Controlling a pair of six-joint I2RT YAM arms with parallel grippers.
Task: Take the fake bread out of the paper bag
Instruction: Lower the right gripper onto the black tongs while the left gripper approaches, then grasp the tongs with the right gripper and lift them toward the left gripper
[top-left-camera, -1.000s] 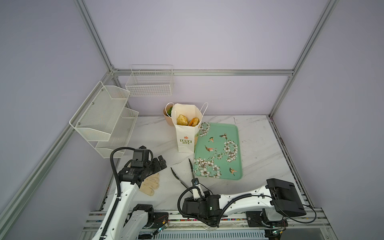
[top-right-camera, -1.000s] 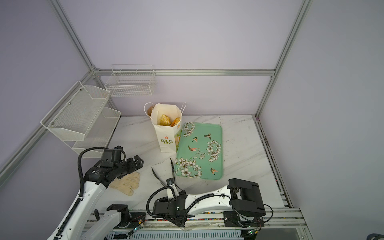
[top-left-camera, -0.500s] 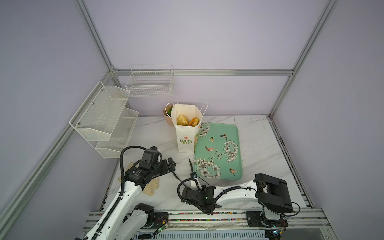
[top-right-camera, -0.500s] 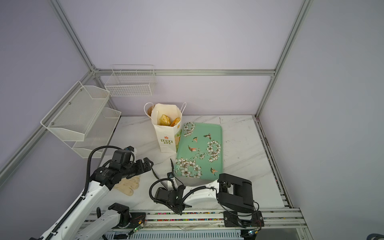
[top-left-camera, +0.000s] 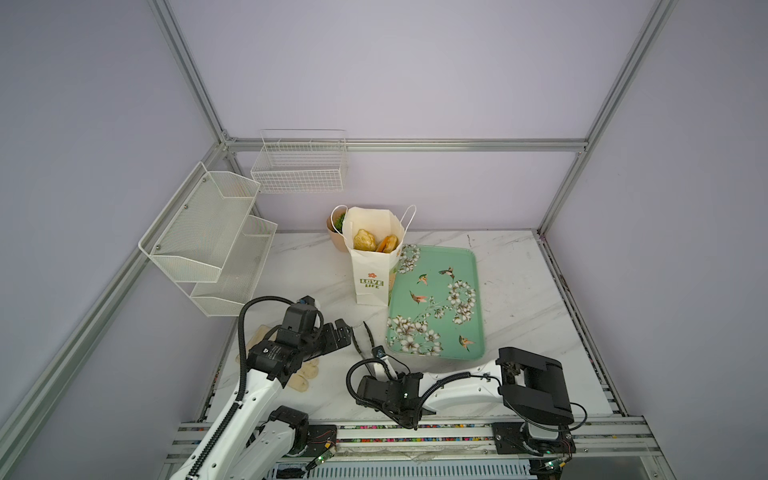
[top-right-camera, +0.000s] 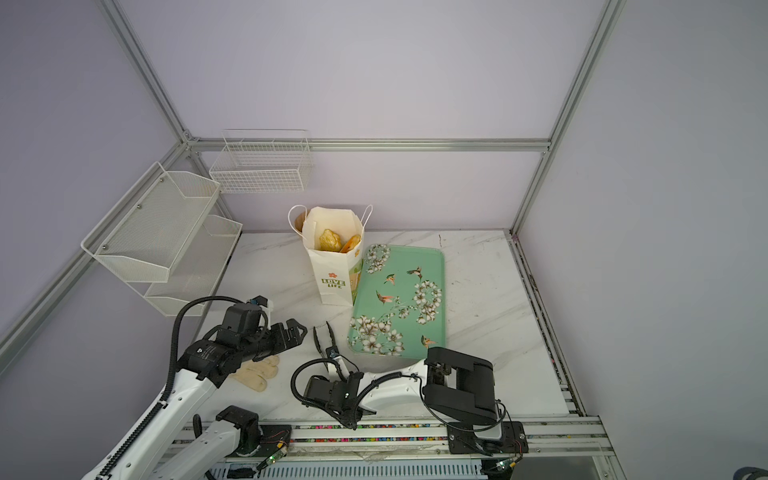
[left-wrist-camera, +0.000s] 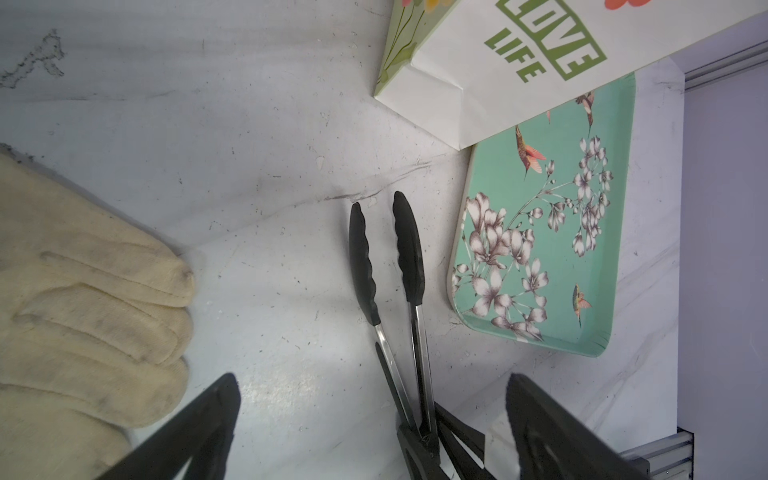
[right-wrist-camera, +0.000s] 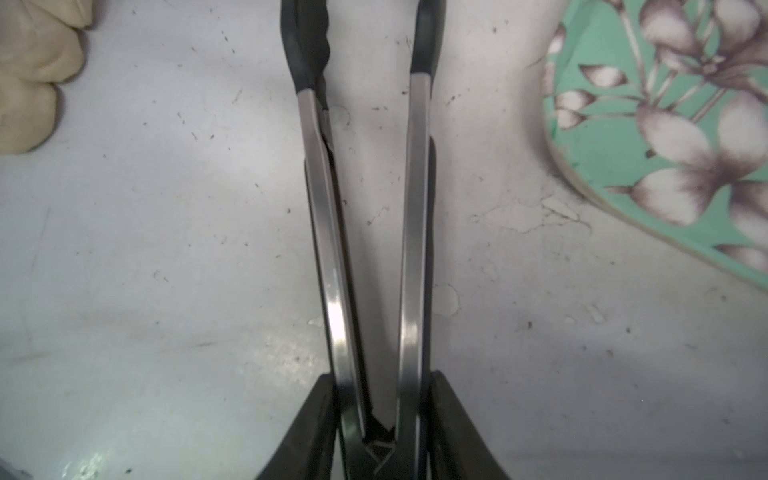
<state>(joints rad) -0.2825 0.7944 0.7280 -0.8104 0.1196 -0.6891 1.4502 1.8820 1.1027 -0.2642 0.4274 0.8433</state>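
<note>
The white paper bag (top-left-camera: 371, 270) (top-right-camera: 333, 272) (left-wrist-camera: 478, 62) stands upright at the back of the table with its mouth wide. Two pieces of golden fake bread (top-left-camera: 365, 240) (top-right-camera: 330, 240) show inside it near the top. Black-tipped metal tongs (top-left-camera: 365, 337) (top-right-camera: 322, 338) (left-wrist-camera: 362, 257) (right-wrist-camera: 323, 208) lie in front of the bag. My right gripper (top-left-camera: 380, 360) (top-right-camera: 334, 360) (right-wrist-camera: 381, 386) is shut on their handle end, pressing both arms inward. My left gripper (top-left-camera: 347, 330) (top-right-camera: 297, 330) (left-wrist-camera: 372, 380) is open with nothing in it, just left of the tong tips.
A green floral tray (top-left-camera: 465, 266) lies right of the bag. A beige glove (top-left-camera: 301, 374) (left-wrist-camera: 83, 291) lies under the left arm. A peach plant pot (top-left-camera: 336, 239) stands behind the bag. White wire racks (top-left-camera: 208, 232) and a basket (top-left-camera: 299, 166) hang on the left and back walls.
My right gripper has closed on the tongs' handle and the two tong arms have come closer together. My left gripper has moved right, toward the tong tips, and stays open.
</note>
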